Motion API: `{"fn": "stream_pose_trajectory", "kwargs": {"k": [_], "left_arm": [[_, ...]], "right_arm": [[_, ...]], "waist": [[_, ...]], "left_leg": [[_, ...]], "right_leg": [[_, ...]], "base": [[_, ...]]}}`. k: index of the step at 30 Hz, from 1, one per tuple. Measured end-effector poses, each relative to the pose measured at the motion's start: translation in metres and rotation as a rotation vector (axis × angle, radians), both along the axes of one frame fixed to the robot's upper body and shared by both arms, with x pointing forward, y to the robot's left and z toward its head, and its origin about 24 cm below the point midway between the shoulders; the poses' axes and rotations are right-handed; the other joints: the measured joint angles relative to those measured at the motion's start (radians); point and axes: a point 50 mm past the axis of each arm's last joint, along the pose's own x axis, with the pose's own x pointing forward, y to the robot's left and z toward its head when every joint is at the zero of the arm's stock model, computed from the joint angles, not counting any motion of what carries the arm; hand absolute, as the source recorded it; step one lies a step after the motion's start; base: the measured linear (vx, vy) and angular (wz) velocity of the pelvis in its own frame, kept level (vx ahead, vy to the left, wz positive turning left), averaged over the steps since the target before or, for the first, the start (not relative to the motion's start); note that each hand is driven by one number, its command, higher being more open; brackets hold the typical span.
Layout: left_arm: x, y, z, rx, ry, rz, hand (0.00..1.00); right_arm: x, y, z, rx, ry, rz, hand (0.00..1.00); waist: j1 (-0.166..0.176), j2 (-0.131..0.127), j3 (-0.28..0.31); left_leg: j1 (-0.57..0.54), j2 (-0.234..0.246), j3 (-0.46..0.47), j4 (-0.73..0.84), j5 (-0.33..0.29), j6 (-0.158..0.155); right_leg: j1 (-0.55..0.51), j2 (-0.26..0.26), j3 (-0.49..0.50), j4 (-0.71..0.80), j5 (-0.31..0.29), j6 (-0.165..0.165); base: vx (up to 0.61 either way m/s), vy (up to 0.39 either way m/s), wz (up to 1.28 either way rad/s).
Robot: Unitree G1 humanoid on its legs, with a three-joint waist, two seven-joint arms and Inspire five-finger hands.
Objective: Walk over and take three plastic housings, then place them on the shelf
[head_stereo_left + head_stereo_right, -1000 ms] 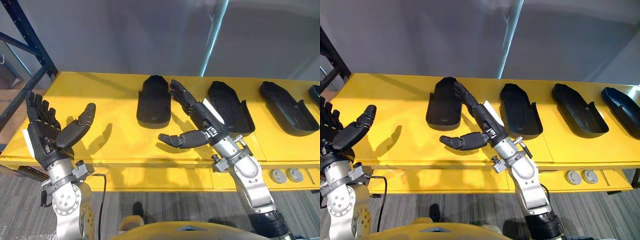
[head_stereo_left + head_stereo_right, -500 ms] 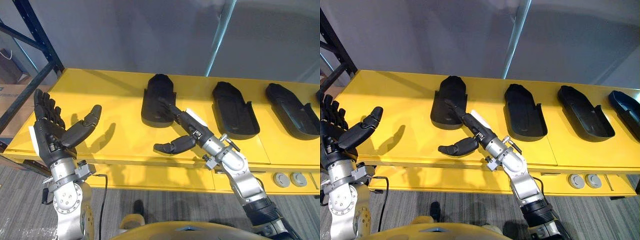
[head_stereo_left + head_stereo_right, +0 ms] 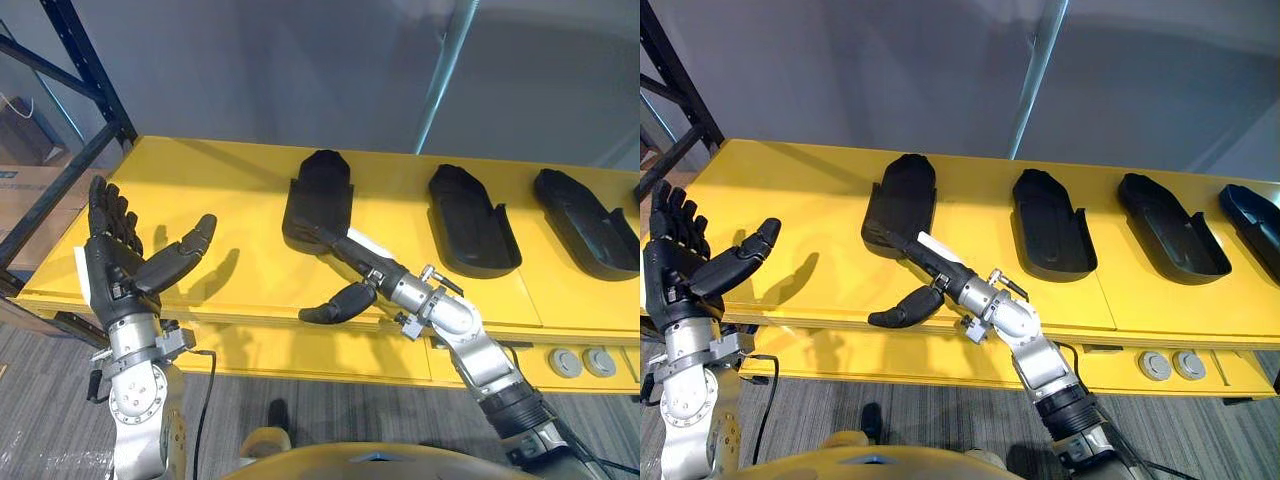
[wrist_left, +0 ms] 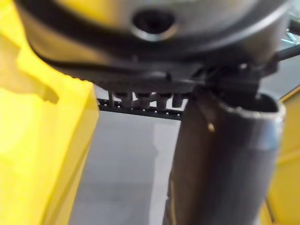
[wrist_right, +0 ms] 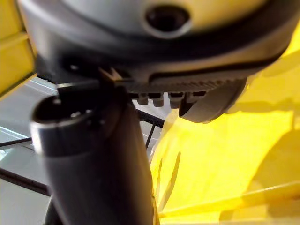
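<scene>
Black housing [image 3: 318,195] touched at its near end by the right hand [image 3: 370,268], fingers straight, grasping nothing.

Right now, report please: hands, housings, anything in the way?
Right hand open, fingers at near edge of leftmost housing, no grip. Left hand open, idle. Other housings on yellow table. Nothing in the way.

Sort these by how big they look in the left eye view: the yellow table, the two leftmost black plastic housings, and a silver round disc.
1. The yellow table, by far.
2. The leftmost black plastic housing and the second black plastic housing: too alike to rank.
3. The silver round disc, smallest.
</scene>
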Motion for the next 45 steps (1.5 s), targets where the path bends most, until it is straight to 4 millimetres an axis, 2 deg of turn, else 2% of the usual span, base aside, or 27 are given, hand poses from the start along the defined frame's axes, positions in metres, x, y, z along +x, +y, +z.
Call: {"fn": "stream_pose_trajectory", "kwargs": {"k": [13, 45], "left_arm": [[0.004, -0.003, 0.002, 0.030, 0.007, -0.048, 1.00], [0.005, -0.001, 0.004, 0.068, 0.021, -0.076, 1.00]], "right_arm": [[0.003, -0.009, 0.001, -0.107, 0.006, 0.066, 1.00], [0.002, -0.017, 0.010, -0.178, 0.004, 0.122, 1.00]], "waist": [[0.019, -0.009, 0.005], [0.020, -0.019, 0.010]], "left_leg": [[0.013, 0.000, -0.004, 0.000, 0.001, 0.001], [0.014, 0.001, 0.008, 0.000, 0.001, 0.001]], "right_leg": [[0.015, -0.001, -0.012, -0.001, -0.002, -0.002], [0.015, -0.002, -0.001, -0.002, 0.000, 0.001]], "base": [[0.00, -0.004, 0.03], [0.00, 0.000, 0.00]]}}
